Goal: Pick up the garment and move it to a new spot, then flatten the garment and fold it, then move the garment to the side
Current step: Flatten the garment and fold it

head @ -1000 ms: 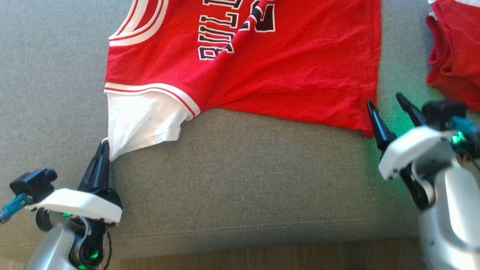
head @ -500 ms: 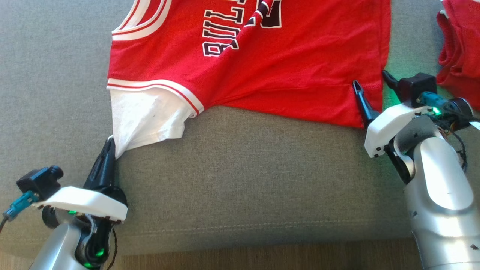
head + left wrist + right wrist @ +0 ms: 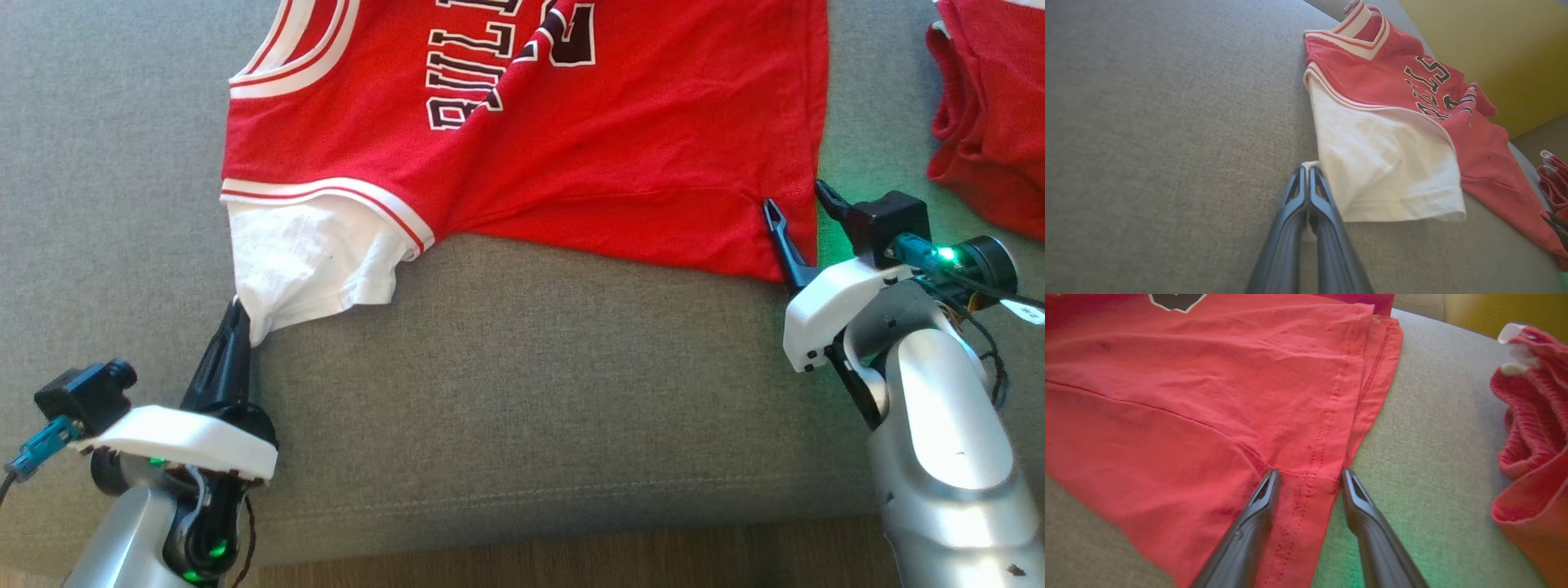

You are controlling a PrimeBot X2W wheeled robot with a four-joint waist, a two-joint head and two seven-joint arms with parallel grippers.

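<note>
The jersey (image 3: 571,155) lies spread face-up across the back half of the cushion (image 3: 531,392), its bottom hem towards the cushion's right end and its white sleeve (image 3: 310,261) drawn out towards the cushion's front left. The left gripper (image 3: 237,306) has its jaws closed tight on the tip of that sleeve. The right gripper (image 3: 796,198) has its jaws apart, straddling the hem corner, tips resting on the cloth but not clamped. This looks like thin, light, limp knit. It should drag and wrinkle rather than slide as one piece, and it will sag between any two held points. The stitched double hem is the firmest place to pinch, and both layers need catching. Corners pulled apart should flatten it. A second red garment (image 3: 988,122) sits bunched at the cushion's far right, apart from the jersey.
</note>
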